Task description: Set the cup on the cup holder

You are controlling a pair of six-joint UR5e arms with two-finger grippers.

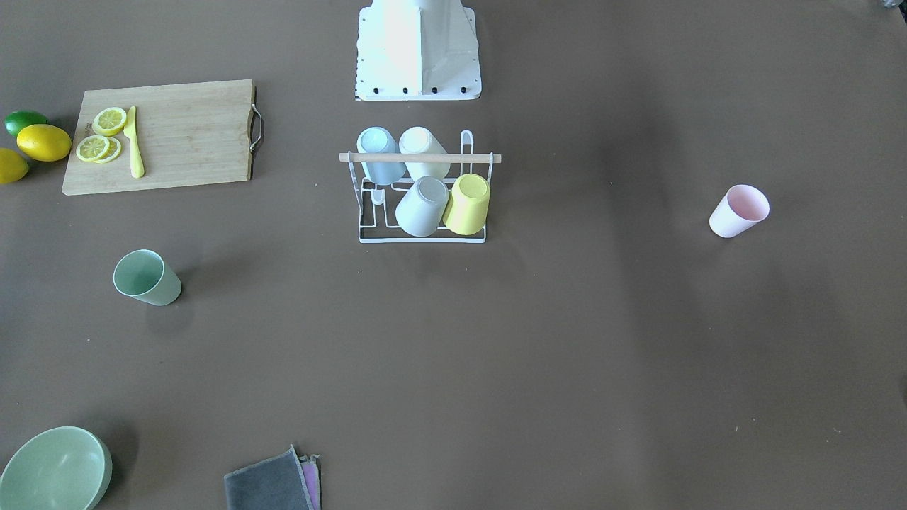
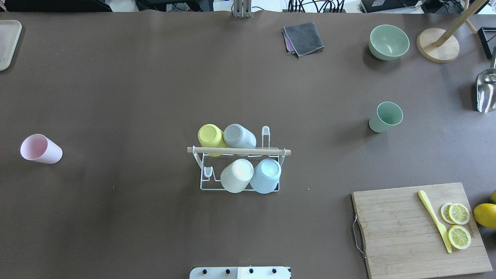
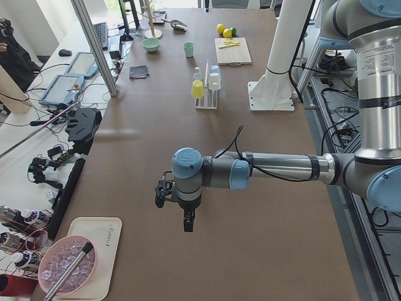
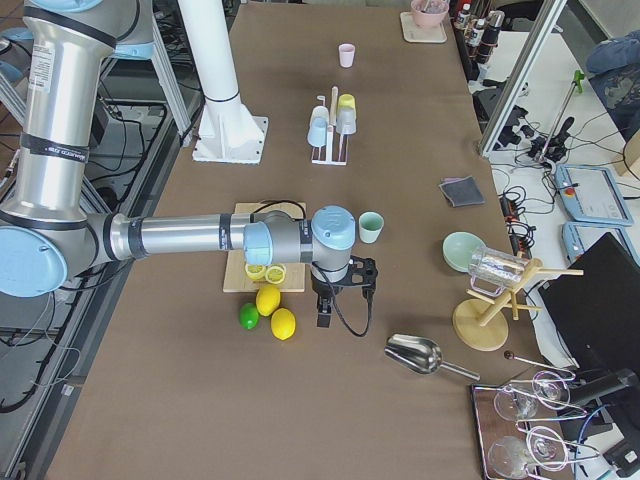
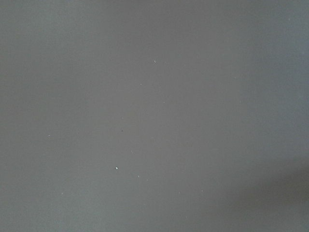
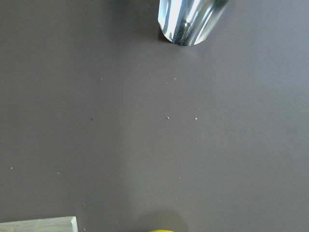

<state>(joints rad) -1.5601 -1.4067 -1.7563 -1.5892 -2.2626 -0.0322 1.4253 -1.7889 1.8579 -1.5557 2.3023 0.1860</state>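
The white wire cup holder [image 2: 239, 188] with a wooden rod handle [image 2: 238, 150] stands mid-table and also shows in the front view [image 1: 422, 239]. Several cups hang upside down on it: yellow, grey, cream and blue. A pink cup [image 2: 40, 149] stands far to its left, and a green cup [image 2: 385, 117] to its right. My left gripper [image 3: 188, 224] hangs over bare table at the left end, far from the pink cup. My right gripper [image 4: 325, 318] hangs near the lemons. I cannot tell whether either is open. Neither shows in the overhead view.
A cutting board [image 2: 399, 232] with lemon slices and a yellow knife [image 2: 434, 220] lies near right. Lemons [image 4: 275, 310] lie beside it. A green bowl [image 2: 388, 42], grey cloth [image 2: 303, 38], metal scoop [image 2: 486, 91] and wooden stand [image 2: 438, 44] sit far right.
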